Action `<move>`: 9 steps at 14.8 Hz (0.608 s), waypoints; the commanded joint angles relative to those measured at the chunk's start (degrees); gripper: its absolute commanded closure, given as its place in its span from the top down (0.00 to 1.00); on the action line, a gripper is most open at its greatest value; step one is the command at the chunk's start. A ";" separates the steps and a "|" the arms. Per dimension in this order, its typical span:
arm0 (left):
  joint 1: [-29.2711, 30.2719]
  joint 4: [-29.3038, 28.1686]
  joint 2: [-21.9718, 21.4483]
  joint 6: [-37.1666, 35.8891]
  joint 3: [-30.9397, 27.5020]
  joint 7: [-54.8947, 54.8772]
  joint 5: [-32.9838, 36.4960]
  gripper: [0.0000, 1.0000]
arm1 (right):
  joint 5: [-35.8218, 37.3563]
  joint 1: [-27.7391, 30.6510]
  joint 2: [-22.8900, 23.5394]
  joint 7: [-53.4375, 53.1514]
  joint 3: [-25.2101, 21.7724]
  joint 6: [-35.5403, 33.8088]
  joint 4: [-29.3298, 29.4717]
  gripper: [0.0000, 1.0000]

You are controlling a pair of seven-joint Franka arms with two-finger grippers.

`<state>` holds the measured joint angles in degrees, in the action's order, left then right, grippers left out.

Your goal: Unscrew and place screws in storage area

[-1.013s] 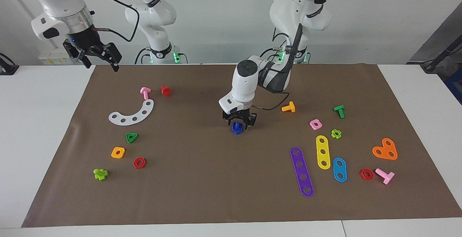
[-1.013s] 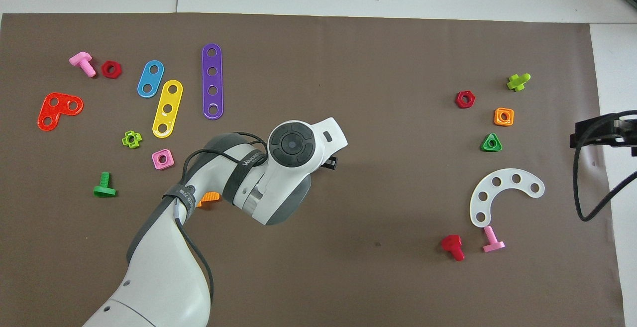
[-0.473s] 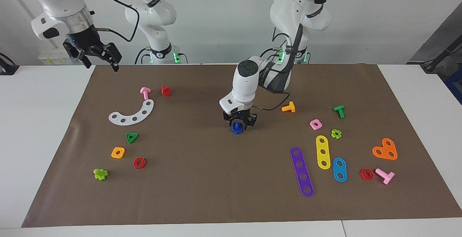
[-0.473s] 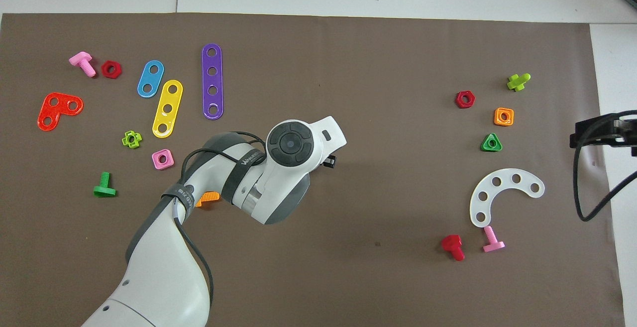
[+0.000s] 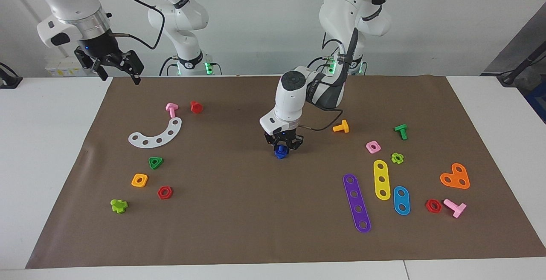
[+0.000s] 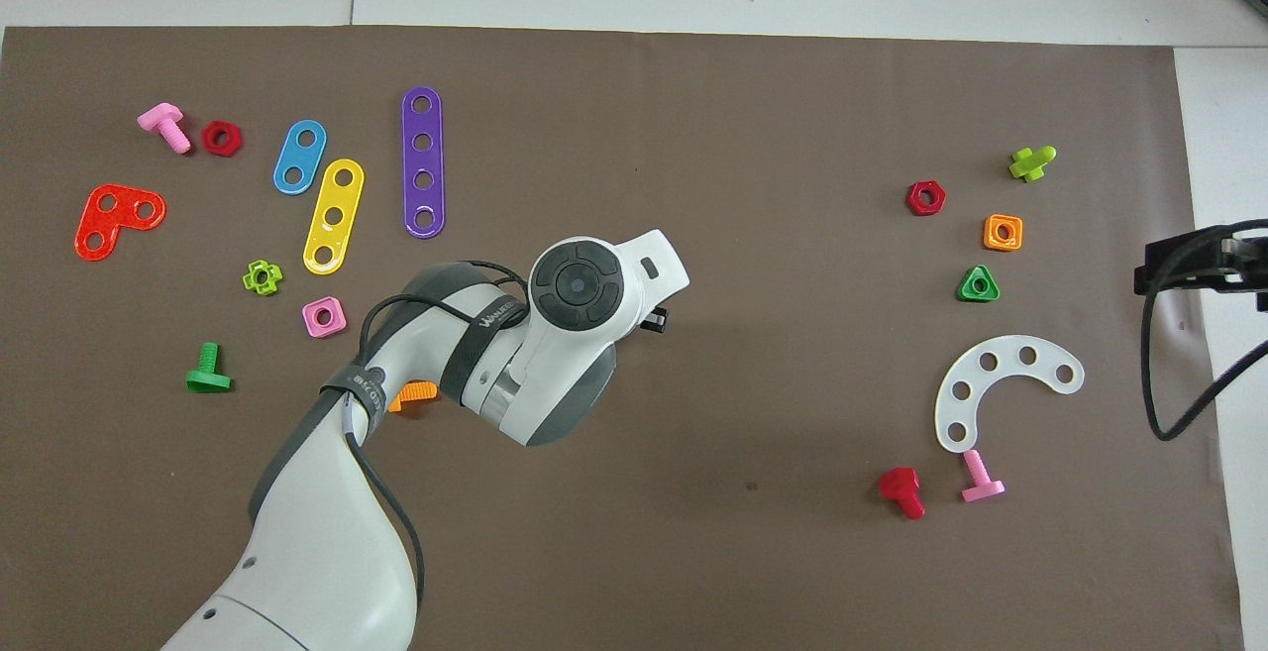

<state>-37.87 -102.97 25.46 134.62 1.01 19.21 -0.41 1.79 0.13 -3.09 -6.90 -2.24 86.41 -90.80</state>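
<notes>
The blue screw [image 5: 280, 151], a bolt with its square nut, stands in the middle of the brown paper mat [image 5: 239, 216]. My left gripper [image 5: 282, 147] points straight down onto it, with the fingers closed in around the bolt's top. In the overhead view my left wrist [image 6: 580, 286] hides the screw and the fingers. My right gripper [image 5: 120, 79] waits open and empty in the air over the mat's edge at the right arm's end; it also shows in the overhead view [image 6: 1194, 265].
Toward the left arm's end lie an orange bolt [image 5: 341, 127], green bolt [image 5: 401, 131], pink nut [image 5: 373, 146] and purple [image 5: 356, 203], yellow [image 5: 381, 179] and blue [image 5: 401, 200] strips. Toward the right arm's end lie a white curved strip [image 5: 156, 134], pink bolt [image 5: 171, 109] and red bolt [image 5: 196, 107].
My left gripper's fingers have drawn in around the blue screw and the wrist has shifted slightly. The right arm has not moved.
</notes>
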 commanded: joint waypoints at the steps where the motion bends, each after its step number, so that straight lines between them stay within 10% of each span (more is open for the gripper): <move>1: -0.98 1.89 -0.50 -3.74 -0.92 1.27 1.11 0.47 | -0.13 0.31 -0.87 1.19 0.13 -0.01 -0.87 1.00; 9: -0.72 3.92 -3.65 -9.73 -0.92 1.71 1.20 0.47 | -0.13 0.31 -0.96 1.19 0.13 -0.01 -0.87 1.00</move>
<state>-37.87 -98.63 24.27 127.03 0.98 19.60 -0.41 1.79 0.13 -3.09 -6.90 -2.24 86.41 -90.80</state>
